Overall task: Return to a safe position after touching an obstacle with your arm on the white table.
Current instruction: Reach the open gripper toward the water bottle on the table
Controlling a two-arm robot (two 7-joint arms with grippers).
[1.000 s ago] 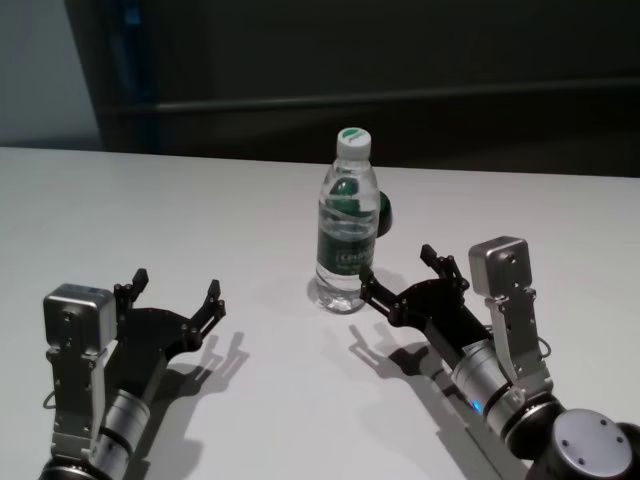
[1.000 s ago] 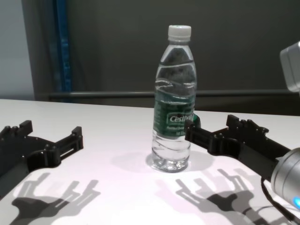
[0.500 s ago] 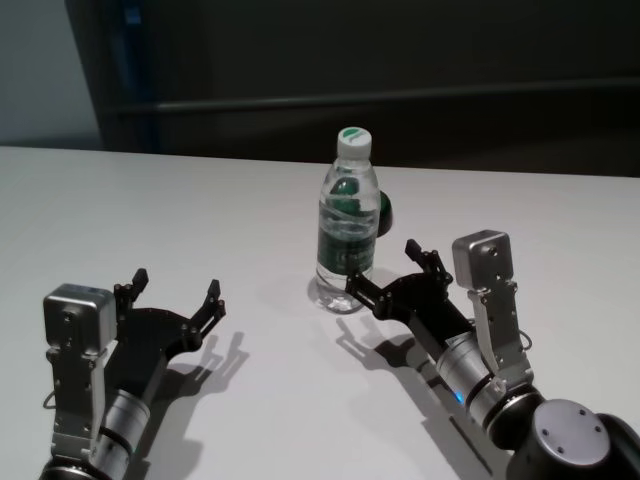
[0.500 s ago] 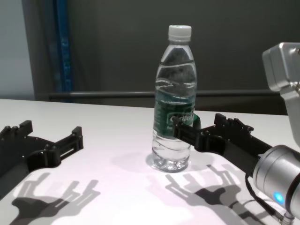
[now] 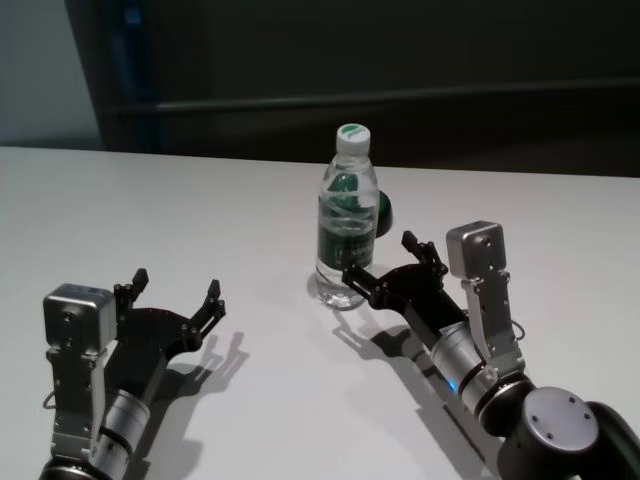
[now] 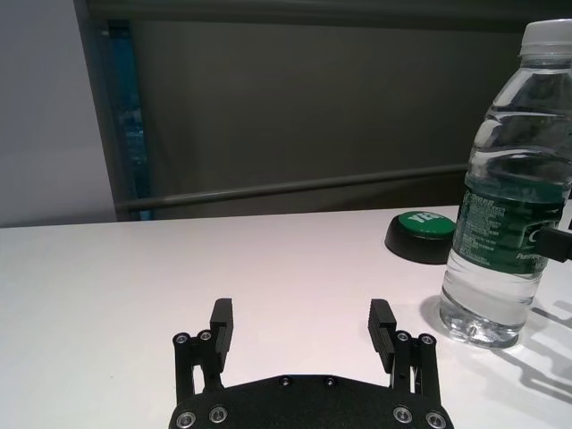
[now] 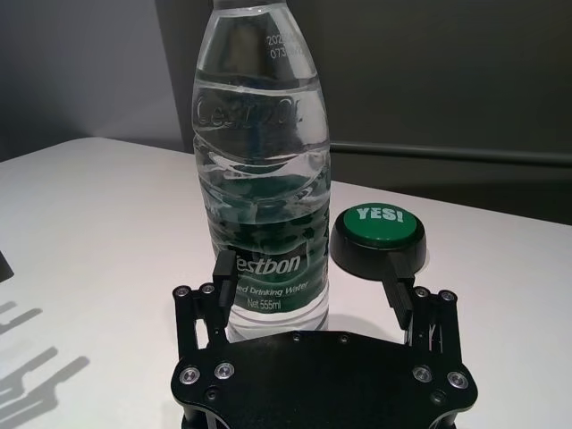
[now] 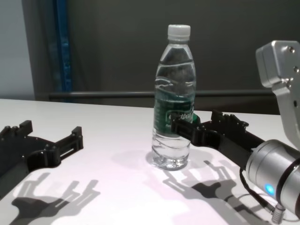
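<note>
The clear water bottle (image 5: 347, 225) with a white cap and dark green label stands upright on the white table (image 5: 150, 210). My right gripper (image 5: 381, 258) is open and low over the table. One finger lies against the bottle's lower part, on its right side. In the right wrist view the bottle (image 7: 264, 170) fills the space just ahead of the right gripper (image 7: 309, 279), close to one fingertip. In the chest view the right gripper (image 8: 197, 123) meets the bottle (image 8: 174, 103) at label height. My left gripper (image 5: 177, 283) is open and empty at the front left.
A low black puck with a green "YES!" top (image 7: 378, 237) sits just behind and to the right of the bottle; it also shows in the left wrist view (image 6: 424, 234). A dark wall with a rail runs behind the table's far edge.
My right arm has moved forward and to the left, bringing its open gripper up against the bottle. The bottle still stands upright. The left arm has not moved.
</note>
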